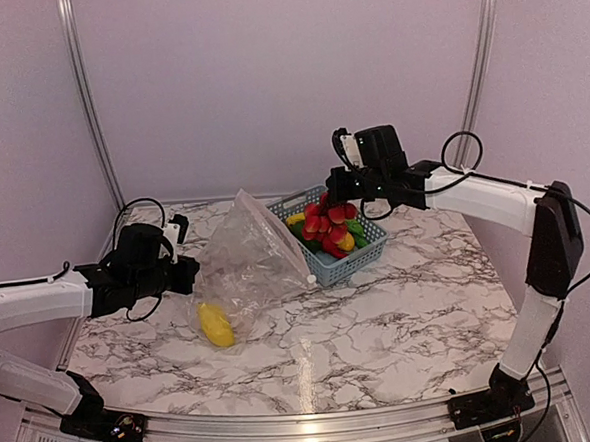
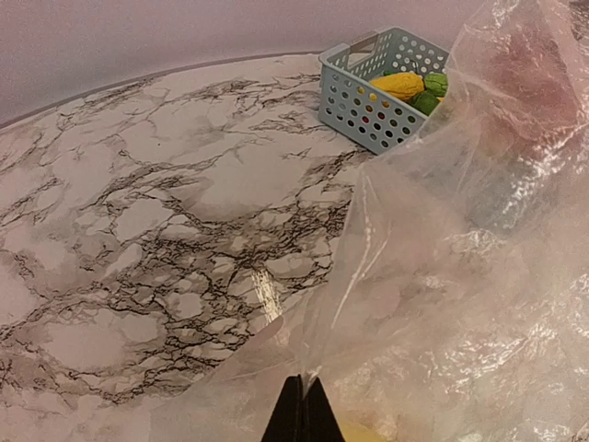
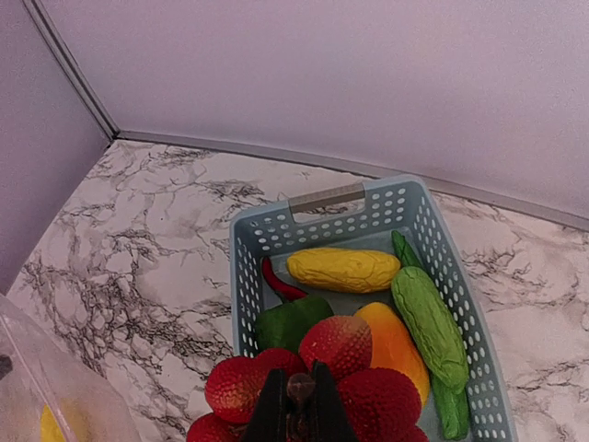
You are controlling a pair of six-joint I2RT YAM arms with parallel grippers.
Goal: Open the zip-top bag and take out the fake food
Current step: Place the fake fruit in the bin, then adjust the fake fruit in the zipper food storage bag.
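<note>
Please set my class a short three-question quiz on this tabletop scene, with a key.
1. True or false: the zip-top bag is empty.
2. What is the left gripper shut on? A a green cucumber, B the zip-top bag, C a cable.
3. Fill in: the right gripper, shut on the stem of the red fruits, hangs over the blue-grey ____.
Key: 1 false, a yellow piece lies inside; 2 B; 3 basket.

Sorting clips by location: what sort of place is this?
Probably a robot lab test cell: plain walls with metal frame rails, a marble-patterned table, fake food in a basket.
</note>
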